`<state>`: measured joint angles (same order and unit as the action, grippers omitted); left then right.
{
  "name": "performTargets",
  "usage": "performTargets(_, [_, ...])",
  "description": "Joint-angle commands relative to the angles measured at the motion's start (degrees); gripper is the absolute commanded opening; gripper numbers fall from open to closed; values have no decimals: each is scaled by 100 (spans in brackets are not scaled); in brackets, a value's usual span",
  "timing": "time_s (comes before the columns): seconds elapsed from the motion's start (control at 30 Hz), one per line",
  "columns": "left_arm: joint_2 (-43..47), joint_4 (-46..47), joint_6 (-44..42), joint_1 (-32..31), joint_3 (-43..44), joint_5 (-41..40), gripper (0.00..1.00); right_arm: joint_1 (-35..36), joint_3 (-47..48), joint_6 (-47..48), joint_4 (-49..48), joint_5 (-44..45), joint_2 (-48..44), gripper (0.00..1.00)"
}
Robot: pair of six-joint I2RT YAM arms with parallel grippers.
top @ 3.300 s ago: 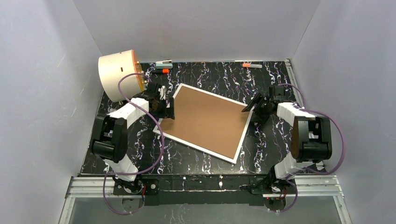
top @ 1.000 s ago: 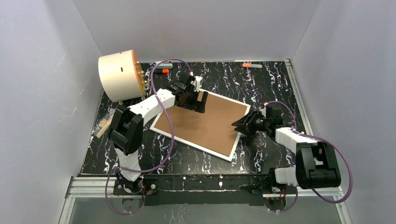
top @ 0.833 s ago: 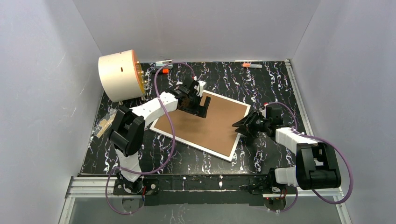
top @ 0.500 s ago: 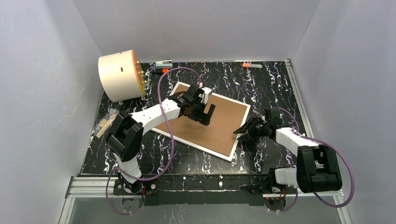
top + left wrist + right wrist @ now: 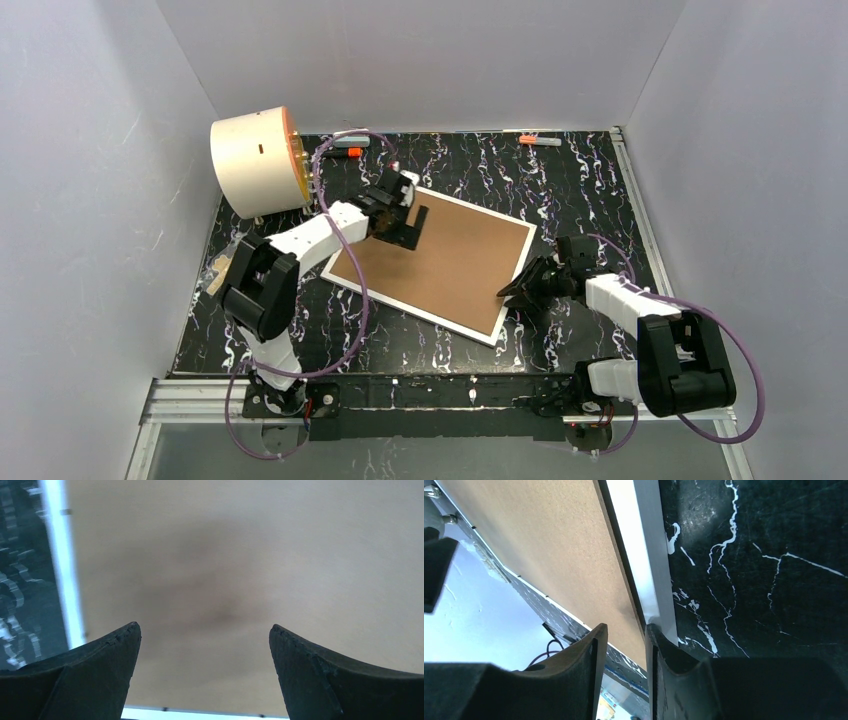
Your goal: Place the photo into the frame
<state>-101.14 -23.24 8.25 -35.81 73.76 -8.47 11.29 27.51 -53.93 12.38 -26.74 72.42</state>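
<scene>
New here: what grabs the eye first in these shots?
The frame dominates, lying back-up and skewed on the black marbled table, with its brown board showing. The left gripper is above its far-left part with jaws open, and the right gripper is closing at its right edge. A cream drum sits at the far-left corner.

The top view is bright, evenly lit from above and sharp throughout. The arms throw only soft, short shadows on the black marbled surface (image 5: 590, 190), and the pale walls carry a faint lavender cast. In the left wrist view the brown back of the frame (image 5: 250, 555) is out of focus, with a diffuse dark shadow at its middle. Its white rim glows bluish, and the left pincer (image 5: 202, 632) reads near-black. The right wrist view is crisper, with sharp white veins on the surface, a glaring white frame rim and an underexposed right pincer (image 5: 625, 627).
</scene>
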Motion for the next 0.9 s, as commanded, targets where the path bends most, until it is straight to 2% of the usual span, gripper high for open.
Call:
performTargets(0.0, [153, -77, 75, 653, -14, -604, 98, 64, 50, 37, 171, 257, 134, 41])
performTargets(0.13, [78, 57, 156, 1184, -88, -978, 98, 89, 131, 122, 134, 260, 341, 30])
performTargets(0.3, [-173, 354, 177, 1808, -224, -408, 98, 107, 326, 283, 270, 417, 571, 21])
performTargets(0.37, [-250, 431, 127, 1895, -285, -321, 98, 106, 417, 360, 366, 507, 646, 17])
performTargets(0.63, [-301, 682, 10, 2002, -732, -792, 98, 182, 647, 622, 562, 816, 913, 6])
performTargets(0.77, [-307, 726, 41, 2001, -865, -527, 98, 251, 746, 656, 497, 800, 994, 7])
performTargets(0.87, [-274, 735, 55, 2008, -906, -261, 98, 251, 731, 567, 163, 513, 854, 20])
